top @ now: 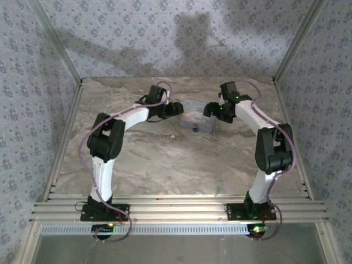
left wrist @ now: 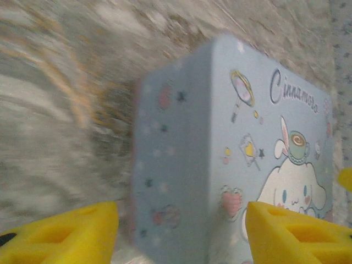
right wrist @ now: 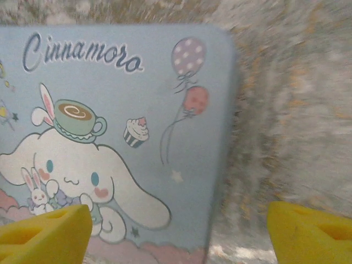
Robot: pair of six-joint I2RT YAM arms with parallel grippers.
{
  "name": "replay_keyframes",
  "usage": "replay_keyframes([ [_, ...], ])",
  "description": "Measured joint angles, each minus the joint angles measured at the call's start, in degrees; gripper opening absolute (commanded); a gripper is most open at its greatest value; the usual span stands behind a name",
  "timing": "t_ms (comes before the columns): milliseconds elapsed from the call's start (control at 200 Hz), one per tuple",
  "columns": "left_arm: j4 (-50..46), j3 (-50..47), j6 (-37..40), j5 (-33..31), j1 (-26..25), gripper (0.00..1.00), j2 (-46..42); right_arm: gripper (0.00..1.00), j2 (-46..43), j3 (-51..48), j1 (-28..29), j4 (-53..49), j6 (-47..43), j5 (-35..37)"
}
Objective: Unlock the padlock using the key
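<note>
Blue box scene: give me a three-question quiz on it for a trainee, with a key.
1. True or false: the box lies between the left gripper and the right gripper.
2. Which word is printed on the box's top? A. Cinnamoro B. Fragile C. Tools
3. Fill in: the padlock sits on the side of the box that faces ____ the robot (toward or away from).
Key: 1 true; 2 A; 3 toward.

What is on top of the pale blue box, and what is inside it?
The top of the box carries a printed picture: a white long-eared character, balloons, a cupcake. Its inside cannot be seen; the top covers it.
</note>
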Motion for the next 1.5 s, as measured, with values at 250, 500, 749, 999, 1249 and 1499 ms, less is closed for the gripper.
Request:
replay_keyframes([
  [250,-13.5,10.5,4.6,-10.4,13.1,0.58,-2.5,0.85,-9.3,0.9,0.0,-1.7,0.9,5.4],
  [500,-24.1,29.9,4.1,-16.8,22.0,0.46,9.8,0.86,-10.3,-1.1,2.2,-2.9,2.3,8.0],
  [749,-37.7,52.3,7.2,-21.2,22.5,0.42,27.1,0.86,-10.3,-2.4,4.2,-4.9,3.1,10.3],
  [999,-43.5,56.8,8.6,-25.5,22.6,0.34,29.7,0.86,-10.3,-2.4,4.6,-5.3,3.3,11.8],
  [1249,-44.7,57.1,8.8,-26.4,22.9,0.31,30.0,0.86,-10.2,-2.4,5.2,-5.3,3.4,12.3],
  [1499,-44.7,57.1,8.6,-26.3,23.1,0.31,32.3,0.86,-10.2,-2.4,5.7,-5.5,3.5,12.5],
])
